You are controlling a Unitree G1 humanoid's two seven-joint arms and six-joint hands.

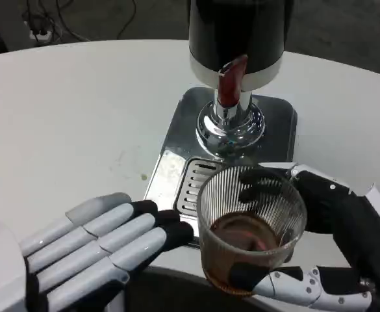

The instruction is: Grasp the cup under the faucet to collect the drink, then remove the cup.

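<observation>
already the greater part of the task looks done. the right hand (pixel 319 227) holds the cup (pixel 251 227), a clear ribbed glass, with its fingers (pixel 287 283) wrapped around the wall from the right side, dark fingertips showing through the glass on the far side and one white finger lying under the near edge. inside the cup there is a brown drink, which fills only the lower part. the cup is not under the faucet (pixel 230 81) now; it is at the near end of the drip tray (pixel 190 182), in front of the dispenser (pixel 238 32), and it seems a little tilted, though whether it touches the tray or hangs above it cannot be told. so collecting the drink appears finished, and the removing is in progress, as a judgement from how things lie. what is left is probably to carry the cup clear of the metal base (pixel 277 123) and to set it down on the white tabletop (pixel 79 110). the left hand (pixel 92 247) is raised above the table at the near left, holding nothing, its fingers stretched out and close together, the dark tips just beside the cup but apart from it. the drink could spill if the cup tilts more.
</observation>
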